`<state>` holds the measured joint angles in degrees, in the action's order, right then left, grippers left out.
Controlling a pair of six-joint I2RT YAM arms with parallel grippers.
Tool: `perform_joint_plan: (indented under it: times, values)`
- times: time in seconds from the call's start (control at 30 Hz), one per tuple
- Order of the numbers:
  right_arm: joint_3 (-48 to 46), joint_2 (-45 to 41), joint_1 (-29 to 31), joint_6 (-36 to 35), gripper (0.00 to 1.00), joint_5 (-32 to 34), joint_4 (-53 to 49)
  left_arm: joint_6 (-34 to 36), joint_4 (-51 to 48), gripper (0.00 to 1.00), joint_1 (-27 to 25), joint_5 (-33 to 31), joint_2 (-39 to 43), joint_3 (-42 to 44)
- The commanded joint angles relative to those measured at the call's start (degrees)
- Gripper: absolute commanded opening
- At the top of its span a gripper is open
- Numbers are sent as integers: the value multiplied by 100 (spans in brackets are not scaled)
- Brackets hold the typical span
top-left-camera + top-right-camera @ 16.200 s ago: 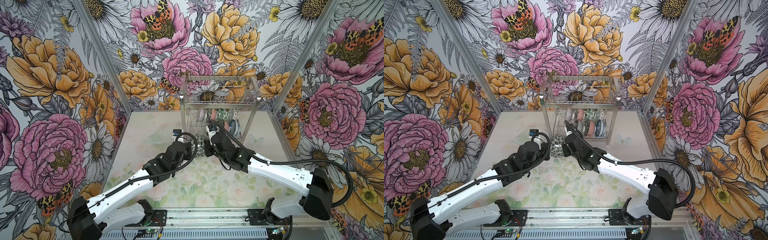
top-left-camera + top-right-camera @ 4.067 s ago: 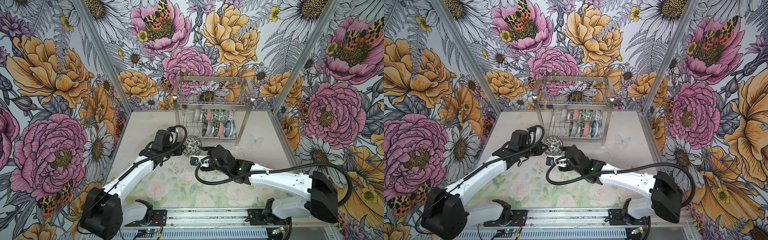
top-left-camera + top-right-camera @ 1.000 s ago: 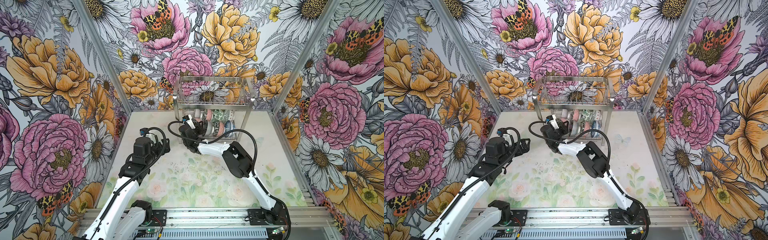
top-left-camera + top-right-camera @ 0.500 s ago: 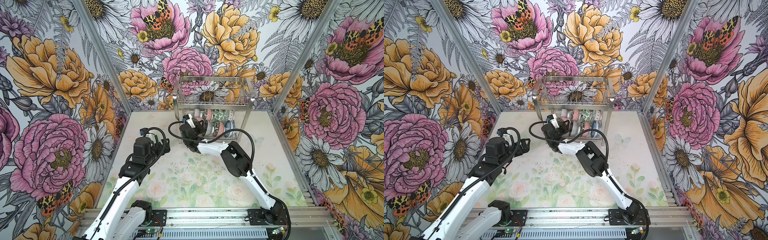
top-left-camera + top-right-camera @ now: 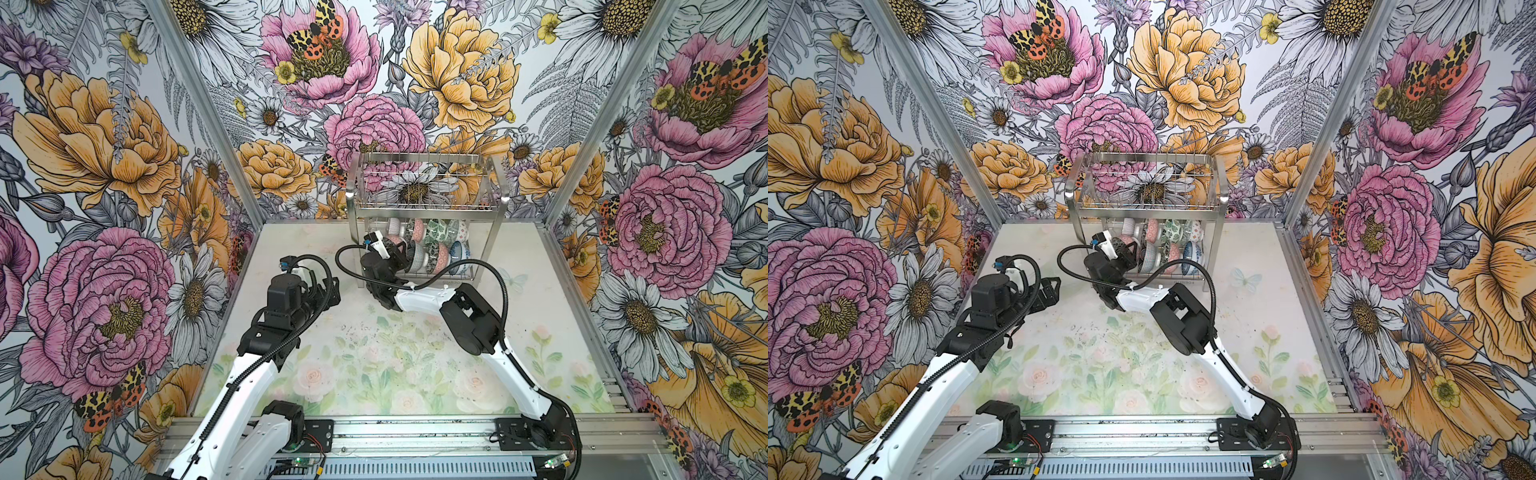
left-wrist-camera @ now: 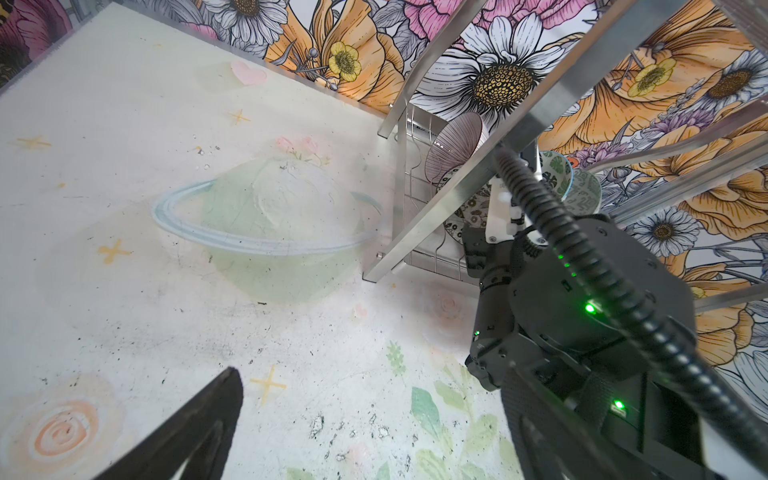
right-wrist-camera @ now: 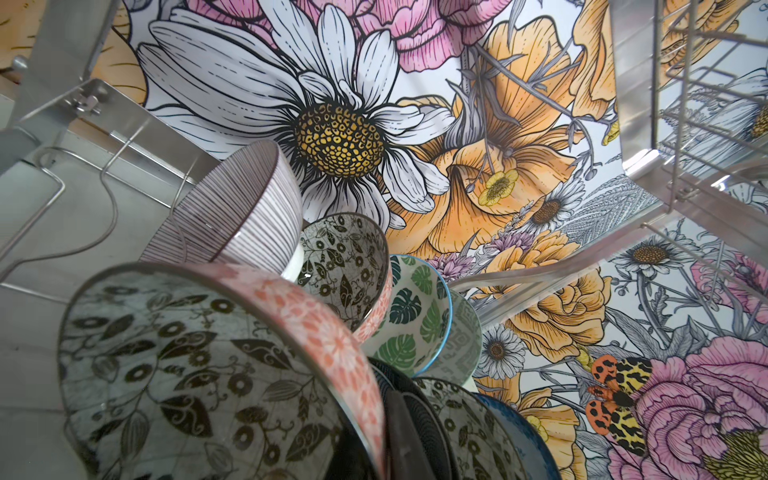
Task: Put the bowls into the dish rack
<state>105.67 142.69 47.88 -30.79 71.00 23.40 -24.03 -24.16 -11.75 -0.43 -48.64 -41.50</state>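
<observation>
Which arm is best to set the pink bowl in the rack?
Right. The right gripper has its jaws on the pink bowl inside the dish rack's lower tier; the left gripper hangs open over the table, apart from it.

Both top views look down from high up front over the whole counter (image 5: pixel 374 365), nearly identical. Left wrist cam sits low, facing the dish rack (image 6: pixel 428 219); right wrist cam's jammed up against a bowl (image 7: pixel 187 374) inside it.

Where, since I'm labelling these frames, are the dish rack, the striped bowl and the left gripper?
dish rack (image 5: pixel 428 213): in a top view, upper tier's front rail.
striped bowl (image 7: pixel 232 216): right wrist view, its outer wall.
left gripper (image 5: pixel 330 297): in a top view, midway between fingertips.
</observation>
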Motion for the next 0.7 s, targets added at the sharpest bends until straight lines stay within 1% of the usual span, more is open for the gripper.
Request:
perform_joint_plan:
  times: [0.0, 0.17, 0.33, 0.43, 0.5, 0.57, 0.6, 0.63, 0.67]
  values:
    - [-236, -261, 149, -75, 15, -392, 100, 13, 150, 98, 27, 135, 30, 82]
    - [-294, -327, 237, -72, 28, -422, 176, 6, 158, 99, 28, 148, 57, 98]
    - [-327, -368, 277, -51, 35, -412, 227, 4, 156, 99, 23, 163, 83, 97]
    - [-455, -568, 275, 48, 46, -453, 213, -2, 157, 99, 13, 163, 72, 107]
    - [-590, -817, 264, 236, 56, -538, 87, -10, 161, 99, -9, 148, 66, 111]
    - [-640, -1051, 249, 458, 60, -623, -223, -5, 150, 99, -18, 140, 57, 98]
    - [-674, -1194, 247, 532, 66, -667, -327, -11, 151, 99, -20, 140, 48, 89]
    - [-709, -1312, 248, 596, 69, -727, -406, -6, 149, 99, -25, 128, 35, 91]
    - [-755, -1437, 246, 639, 75, -796, -473, -13, 151, 99, -22, 112, 15, 77]
